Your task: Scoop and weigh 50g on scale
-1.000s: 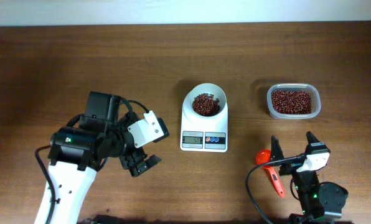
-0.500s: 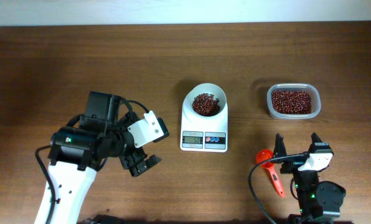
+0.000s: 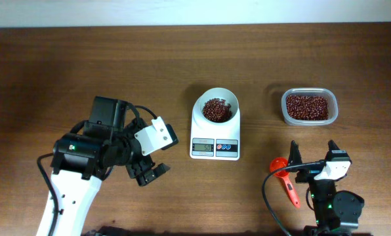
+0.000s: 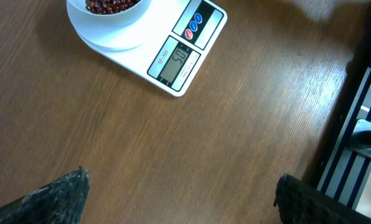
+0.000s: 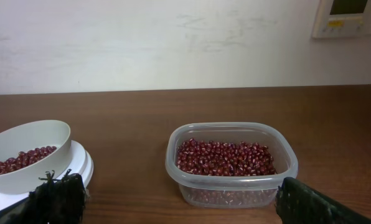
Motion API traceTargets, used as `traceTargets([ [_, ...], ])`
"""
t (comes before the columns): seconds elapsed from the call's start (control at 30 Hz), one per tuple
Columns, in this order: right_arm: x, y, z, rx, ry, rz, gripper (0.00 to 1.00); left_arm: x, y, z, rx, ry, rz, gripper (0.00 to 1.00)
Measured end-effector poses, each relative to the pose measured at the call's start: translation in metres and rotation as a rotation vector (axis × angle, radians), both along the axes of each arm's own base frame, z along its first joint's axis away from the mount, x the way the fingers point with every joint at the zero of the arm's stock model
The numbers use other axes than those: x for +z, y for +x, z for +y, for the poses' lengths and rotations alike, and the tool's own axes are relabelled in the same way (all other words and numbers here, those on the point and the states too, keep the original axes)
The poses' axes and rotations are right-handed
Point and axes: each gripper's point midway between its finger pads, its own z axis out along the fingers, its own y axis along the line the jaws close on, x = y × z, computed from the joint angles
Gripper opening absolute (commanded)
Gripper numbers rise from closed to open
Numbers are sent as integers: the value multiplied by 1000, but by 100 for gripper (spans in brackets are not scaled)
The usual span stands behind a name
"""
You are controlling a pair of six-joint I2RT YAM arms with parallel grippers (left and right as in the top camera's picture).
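Light is uneven across the three views, leaving only soft, faint shadows around the scale (image 3: pixel 215 128) on the bench (image 3: pixel 84 65). From above, the scale's white top stands out clearly. Its display (image 4: pixel 175 64) is sharp in the left wrist view. The fingertips (image 4: pixel 61 196) of the left gripper (image 4: pixel 182 198) and right gripper (image 5: pixel 184 199) are blurred; the wall (image 5: pixel 173 43) behind the scale looks pale, patchy.

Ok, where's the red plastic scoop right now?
Overhead view: the red plastic scoop lies on the wooden table, lower right, beside the right fingers, below the clear bean tub.

Plain lab room: wooden table (image 3: pixel 84 65), white wall (image 5: pixel 173 43), thermostat-like panel (image 5: pixel 349 15).
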Motion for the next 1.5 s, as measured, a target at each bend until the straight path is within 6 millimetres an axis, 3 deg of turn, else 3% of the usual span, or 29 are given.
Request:
traceTargets([
  [0.5, 0, 0, 0, 0, -1, 1, 99, 0, -8, -1, -4, -8, 22, 99],
  [0.6, 0, 0, 0, 0, 0, 1, 99, 17, -15, 0, 13, -30, -47, 99],
  [0.73, 0, 0, 0, 0, 0, 1, 99, 60, -44, 7, 133, -122, -206, 99],
  [0.9, 0, 0, 0, -1, 0, 1, 99, 84, -72, 24, 293, -241, -428, 99],
  [0.97, 0, 0, 0, -1, 0, 1, 99, 80, -68, 30, 366, -285, -500, 99],
  [1.1, 0, 0, -1, -3, 0, 0, 99, 51, -50, 45, 516, -359, -595, 99],
  [1.3, 0, 0, 0, -3, 0, 1, 99, 12, -27, 53, 569, -434, -724, 99],
  [1.5, -1, 0, 0, -3, -1, 3, 99, 10, 1, 54, 545, -500, -903, 99],
])
